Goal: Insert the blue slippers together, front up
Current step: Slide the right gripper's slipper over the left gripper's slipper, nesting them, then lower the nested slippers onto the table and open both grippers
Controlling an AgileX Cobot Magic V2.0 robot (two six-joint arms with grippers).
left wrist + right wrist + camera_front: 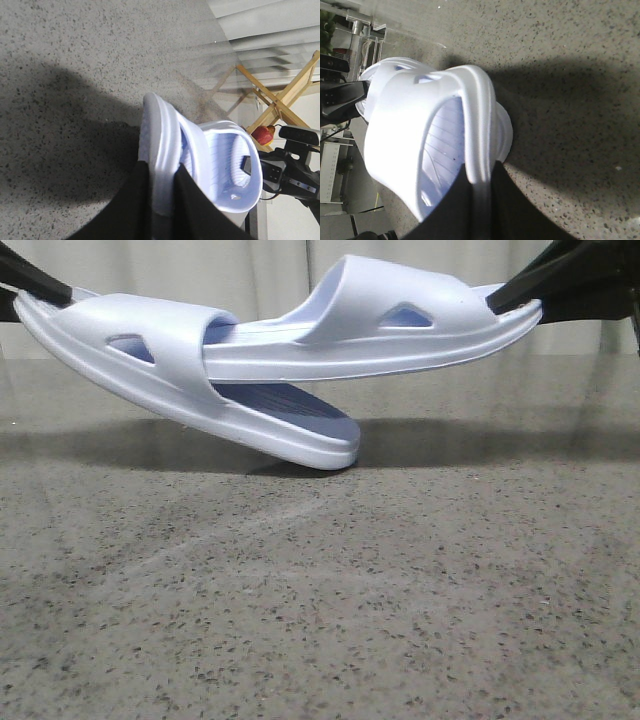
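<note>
Both blue slippers hang in the air over the table. The left slipper slopes down to the right, its heel lowest and just above the table. My left gripper is shut on its toe rim; the wrist view shows that slipper pinched in the gripper. The right slipper lies nearly level, strap up, with its heel pushed into the left slipper's strap opening. My right gripper is shut on its toe, with the sole edge clamped in the gripper.
Below lies a speckled grey table, with pale curtains behind it. The left wrist view shows a wooden rack and a red object beyond the table.
</note>
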